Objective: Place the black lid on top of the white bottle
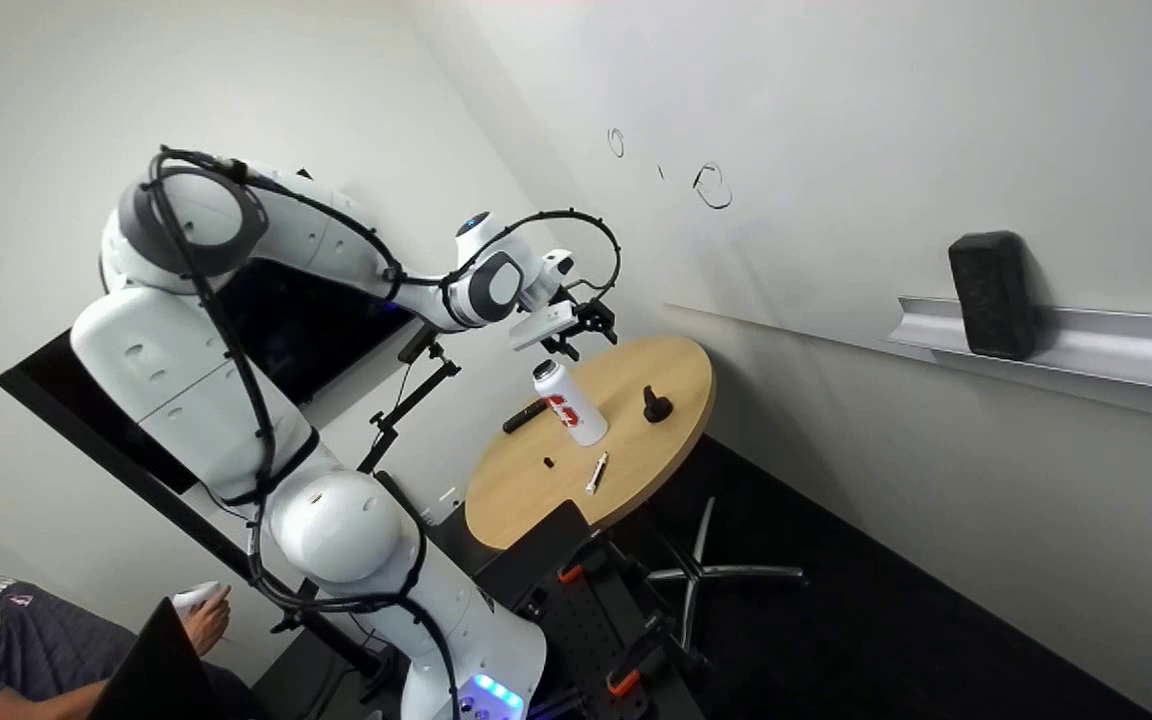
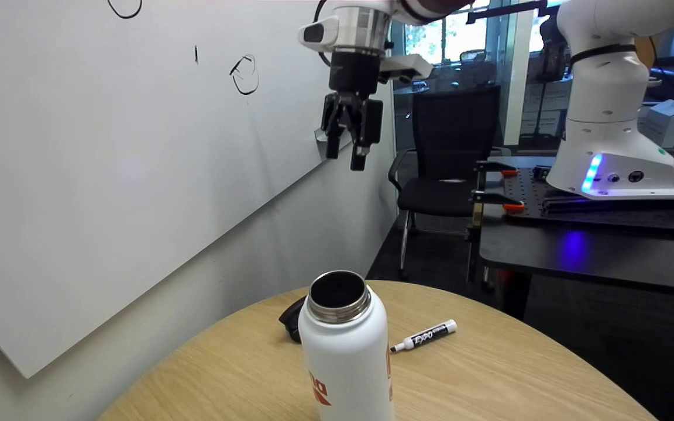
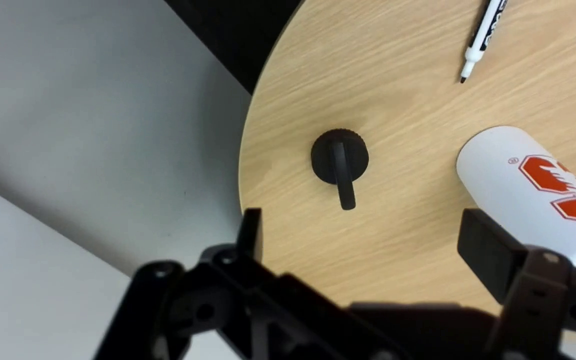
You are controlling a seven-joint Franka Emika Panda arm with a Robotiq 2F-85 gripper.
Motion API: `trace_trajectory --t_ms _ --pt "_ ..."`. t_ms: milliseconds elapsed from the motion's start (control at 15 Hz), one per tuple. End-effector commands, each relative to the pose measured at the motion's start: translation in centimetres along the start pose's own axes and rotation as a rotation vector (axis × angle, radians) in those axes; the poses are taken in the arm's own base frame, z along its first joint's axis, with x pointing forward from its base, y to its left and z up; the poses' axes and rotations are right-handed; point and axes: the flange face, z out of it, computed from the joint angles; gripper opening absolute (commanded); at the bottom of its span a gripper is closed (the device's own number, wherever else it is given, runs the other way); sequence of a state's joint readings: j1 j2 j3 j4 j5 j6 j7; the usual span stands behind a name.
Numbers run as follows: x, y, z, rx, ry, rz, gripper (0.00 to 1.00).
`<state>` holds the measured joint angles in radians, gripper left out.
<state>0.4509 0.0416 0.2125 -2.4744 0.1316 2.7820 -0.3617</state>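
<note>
The black lid (image 3: 325, 160), round with an upright loop-like handle, sits on the wooden table beside the white bottle. It shows in an exterior view (image 1: 656, 406) and is partly hidden behind the bottle in an exterior view (image 2: 292, 320). The white bottle (image 1: 576, 408) with a red mark stands upright, its mouth (image 2: 337, 290) uncovered. It shows partly at the right of the wrist view (image 3: 513, 175). My gripper (image 1: 595, 347) is open and empty, high above the table. In the wrist view the lid lies ahead of and between the spread fingertips (image 3: 360, 220).
The round wooden table (image 1: 506, 490) also holds a white marker (image 1: 597, 473), a tiny black cap (image 1: 548, 462) and a black elongated object (image 1: 524, 416). A whiteboard (image 2: 109, 175) runs along the wall close by. A black block (image 1: 993, 295) rests on its tray.
</note>
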Motion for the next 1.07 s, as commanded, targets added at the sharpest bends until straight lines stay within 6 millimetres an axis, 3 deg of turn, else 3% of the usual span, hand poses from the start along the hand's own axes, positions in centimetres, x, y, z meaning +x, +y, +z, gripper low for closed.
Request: trace_trajectory --t_ms 0,267,333,467,867,1000 --pt "4.3 0.3 6.5 0.026 -0.049 -0.042 1.0" --pt "6.9 -1.3 12.4 0.079 -0.107 -0.072 1.0" --pt "5.1 -1.1 10.2 0.053 -0.084 -0.077 1.0" --pt "5.3 -1.4 11.9 0.071 -0.094 -0.08 1.0" --pt "5.4 -0.9 11.2 0.064 -0.084 -0.076 1.0" --pt "6.5 -1.2 12.5 0.068 -0.104 -0.089 1.0"
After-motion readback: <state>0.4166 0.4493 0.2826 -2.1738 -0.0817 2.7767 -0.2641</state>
